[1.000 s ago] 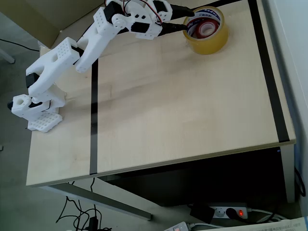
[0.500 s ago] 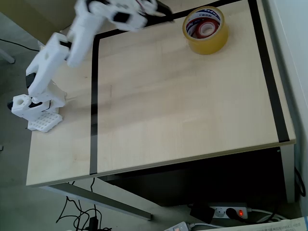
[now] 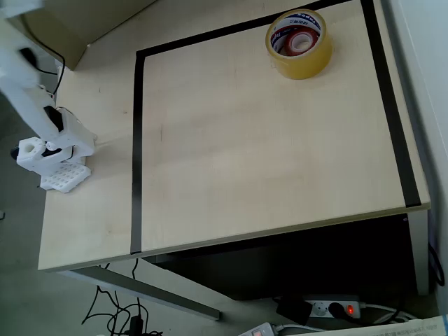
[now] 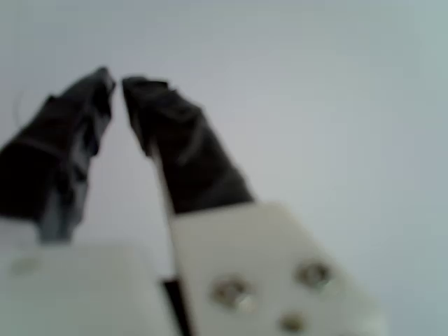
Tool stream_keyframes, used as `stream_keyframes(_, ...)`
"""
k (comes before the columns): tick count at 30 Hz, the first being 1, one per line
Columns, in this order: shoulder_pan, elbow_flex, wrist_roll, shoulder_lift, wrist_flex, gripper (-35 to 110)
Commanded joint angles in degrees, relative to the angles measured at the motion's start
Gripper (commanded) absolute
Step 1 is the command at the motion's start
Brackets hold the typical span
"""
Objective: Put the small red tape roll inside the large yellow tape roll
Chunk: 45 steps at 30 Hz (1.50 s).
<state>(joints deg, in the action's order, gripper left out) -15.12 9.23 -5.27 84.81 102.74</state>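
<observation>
Overhead view: large yellow tape roll (image 3: 299, 43) sits flat on the table (image 3: 266, 154) near its far edge, just inside the black tape outline (image 3: 136, 140). Small red tape roll (image 3: 297, 40) lies inside the yellow roll's core. White arm (image 3: 31, 91) is well apart from the yellow roll, up at the picture's left edge over its base. Wrist view: gripper (image 4: 115, 82) blurred against a plain pale background, black fingertips nearly touching, only a sliver of gap, holding nothing.

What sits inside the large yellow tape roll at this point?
In the overhead view the small red tape roll lies inside the large yellow tape roll, its white core facing up. The yellow roll's wall hides the red roll's lower part and the table beneath.
</observation>
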Motion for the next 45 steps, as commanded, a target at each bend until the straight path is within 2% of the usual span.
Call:
stream_keyframes(1, 0.53, -18.46, -1.05, 21.18, 0.62, 0)
stream_keyframes(5, 4.04, -40.96, -0.79, 32.70, -0.79, 0)
stream_keyframes(6, 5.54, -53.35, -0.79, 38.76, -5.54, 0)
stream_keyframes(9, 11.78, -99.32, -0.79, 64.78, -34.10, 0)
stream_keyframes(10, 12.92, -109.07, -0.79, 70.66, -39.99, 0)
stream_keyframes(17, 16.08, -144.58, -1.14, 95.36, -59.24, 0)
stream_keyframes(21, 15.73, -156.97, -0.79, 106.08, -57.66, 0)
stream_keyframes(26, 18.63, -166.20, 4.57, 106.17, -53.96, 0)
stream_keyframes(34, 19.78, -187.82, 6.15, 106.17, -54.32, 0)
stream_keyframes(41, 17.75, -187.91, 7.65, 106.17, -33.40, 0)
stream_keyframes(45, 17.31, -187.91, 7.73, 106.26, -31.73, 0)
